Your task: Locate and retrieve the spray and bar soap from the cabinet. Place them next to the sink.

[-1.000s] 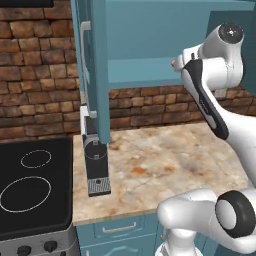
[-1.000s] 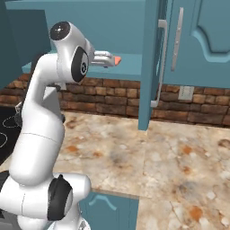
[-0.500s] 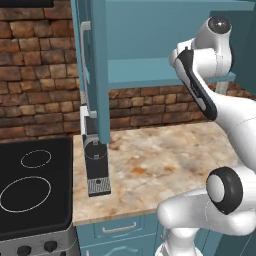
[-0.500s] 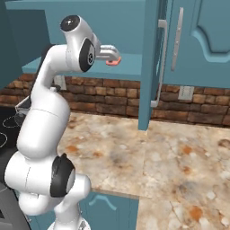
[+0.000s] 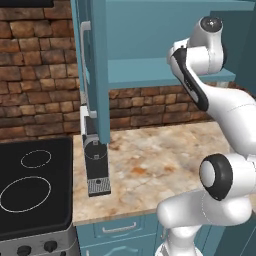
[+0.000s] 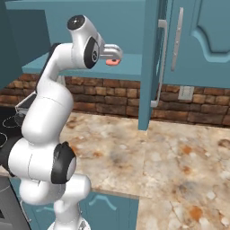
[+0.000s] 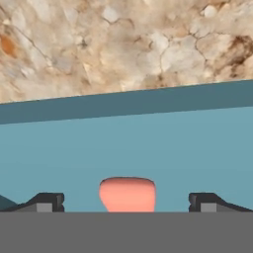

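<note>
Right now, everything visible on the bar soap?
The bar soap is a small, flat, salmon-orange bar with rounded corners and a smooth, matte look. In the hand view it lies on the teal shelf of the cabinet, midway between the open fingertips of the gripper, neither of which touches it. In the right base view it shows as a small orange patch just under the hand set back from the shelf's front edge. Its lower end is cut off in the hand view.

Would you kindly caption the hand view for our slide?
Open gripper poised over the bar soap on the cabinet shelf.
</note>
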### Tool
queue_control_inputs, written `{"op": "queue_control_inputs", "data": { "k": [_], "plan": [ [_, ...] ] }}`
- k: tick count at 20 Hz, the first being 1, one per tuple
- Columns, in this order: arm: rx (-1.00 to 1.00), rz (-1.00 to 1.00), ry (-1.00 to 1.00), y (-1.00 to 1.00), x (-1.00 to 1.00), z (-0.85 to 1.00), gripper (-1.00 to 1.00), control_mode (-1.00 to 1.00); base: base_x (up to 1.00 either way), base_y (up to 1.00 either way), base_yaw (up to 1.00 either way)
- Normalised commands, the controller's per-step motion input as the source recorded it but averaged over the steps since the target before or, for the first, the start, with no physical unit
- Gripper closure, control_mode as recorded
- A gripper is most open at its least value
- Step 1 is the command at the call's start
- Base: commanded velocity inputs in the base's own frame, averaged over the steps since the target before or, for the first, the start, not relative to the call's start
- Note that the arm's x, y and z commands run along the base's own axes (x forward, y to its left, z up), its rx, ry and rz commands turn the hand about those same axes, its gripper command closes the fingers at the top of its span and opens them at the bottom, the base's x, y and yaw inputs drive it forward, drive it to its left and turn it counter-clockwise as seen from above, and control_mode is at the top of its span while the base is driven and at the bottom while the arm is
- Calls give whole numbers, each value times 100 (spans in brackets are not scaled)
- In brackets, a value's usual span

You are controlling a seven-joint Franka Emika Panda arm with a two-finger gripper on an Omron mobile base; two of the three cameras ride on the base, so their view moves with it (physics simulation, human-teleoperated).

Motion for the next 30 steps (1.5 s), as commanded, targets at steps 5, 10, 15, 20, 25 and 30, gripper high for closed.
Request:
{"op": "queue_control_inputs", "data": {
  "k": [5, 10, 15, 20, 25, 30],
  "plan": [
    [0, -1, -3, -3, 27, -12, -100, -100, 0, 0, 0],
    [0, 0, -2, -1, 32, -8, -100, -100, 0, 0, 0],
    [0, 0, 0, -4, 36, -6, -100, -100, 0, 0, 0],
    [0, 0, 0, -8, 36, -2, -100, -100, 0, 0, 0],
    [0, 0, 0, -2, 27, -6, -100, -100, 0, 0, 0],
    [0, 0, 0, -1, 11, -22, -100, -100, 0, 0, 0]
  ]
}}
